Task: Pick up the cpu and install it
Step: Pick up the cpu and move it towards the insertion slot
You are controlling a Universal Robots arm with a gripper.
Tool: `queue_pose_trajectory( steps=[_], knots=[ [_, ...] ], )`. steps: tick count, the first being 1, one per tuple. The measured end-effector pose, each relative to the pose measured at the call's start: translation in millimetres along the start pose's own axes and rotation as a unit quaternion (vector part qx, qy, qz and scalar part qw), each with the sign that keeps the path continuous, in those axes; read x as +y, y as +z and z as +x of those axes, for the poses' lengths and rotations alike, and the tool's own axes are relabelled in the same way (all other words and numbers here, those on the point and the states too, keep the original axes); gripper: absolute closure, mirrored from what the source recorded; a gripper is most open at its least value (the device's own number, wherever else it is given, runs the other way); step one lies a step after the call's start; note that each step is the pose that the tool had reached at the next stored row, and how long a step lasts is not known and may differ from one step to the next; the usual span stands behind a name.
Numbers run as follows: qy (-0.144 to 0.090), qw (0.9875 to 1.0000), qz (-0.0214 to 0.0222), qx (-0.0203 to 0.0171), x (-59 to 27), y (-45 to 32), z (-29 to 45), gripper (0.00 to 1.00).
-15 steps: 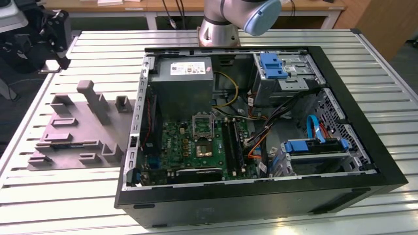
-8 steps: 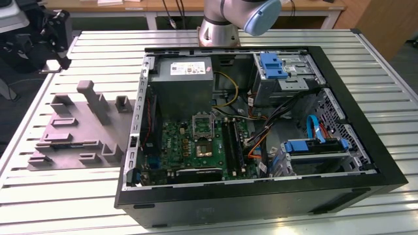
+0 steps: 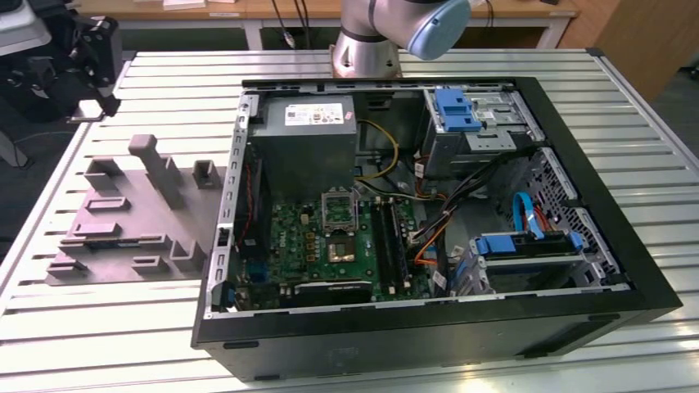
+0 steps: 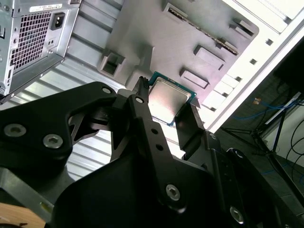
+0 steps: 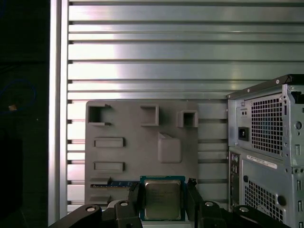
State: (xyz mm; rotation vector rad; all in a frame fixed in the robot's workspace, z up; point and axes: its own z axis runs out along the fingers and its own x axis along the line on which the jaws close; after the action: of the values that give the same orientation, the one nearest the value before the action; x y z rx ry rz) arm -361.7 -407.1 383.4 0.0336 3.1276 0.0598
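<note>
A slatted alu. table (image 3: 98, 327) is lit from above, w/ glare along its slats. A wooden bench (image 3: 131, 10) is set behind it. Dark floor (image 4: 285, 161) w/ loose cables (image 4: 285, 102) is seen alongside.

cpu (image 5: 162, 199) lower edge: hidden | arm (image 3: 366, 49): cut off at top

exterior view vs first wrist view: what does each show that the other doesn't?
Exterior view: the arm's base and the inside of the open computer case, with the green circuit board and its socket frame.
First wrist view: the gripper shut on the cpu, held clear of the tray, and the case's rear panel.
Both: the grey tray, the slatted table, the case.
</note>
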Motion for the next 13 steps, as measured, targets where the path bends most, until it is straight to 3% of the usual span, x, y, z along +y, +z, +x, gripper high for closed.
queue_pose_trajectory(
  steps=[13],
  knots=[
    [0.0, 1.0, 0.0, 0.0, 0.1, 0.0, -2.8, 0.53]
  ],
)
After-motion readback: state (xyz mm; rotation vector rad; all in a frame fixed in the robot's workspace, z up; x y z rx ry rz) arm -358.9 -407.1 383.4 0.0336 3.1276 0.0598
